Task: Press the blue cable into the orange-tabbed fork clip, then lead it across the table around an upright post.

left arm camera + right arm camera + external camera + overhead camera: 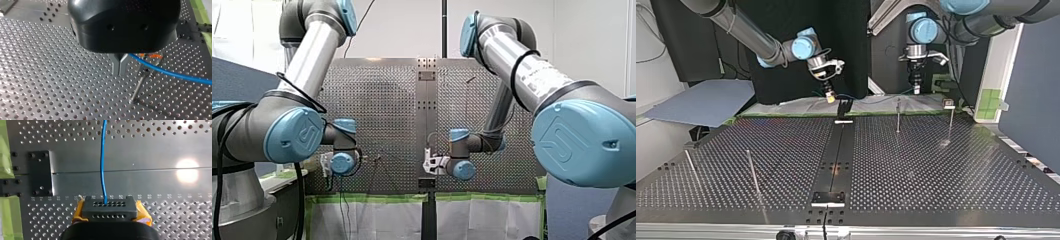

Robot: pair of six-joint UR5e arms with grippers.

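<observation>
- My left gripper's point(120, 65) body hides the blue cable's point(175, 74) run behind my metal fingers point(116, 63). They are pressed together, but whether on the cable I cannot tell.
- The orange-tabbed fork clip point(150, 56) sits half hidden behind the cable near the table's point(50, 75) edge. I cannot tell whether the cable is seated in it.
- An upright post point(138, 86) stands just beside my left fingers.
- My right gripper point(109, 206) is clenched on the cable over open table.

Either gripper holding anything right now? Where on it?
Both hold the blue cable: my right gripper and my left gripper each pinch where its visible run ends.
</observation>
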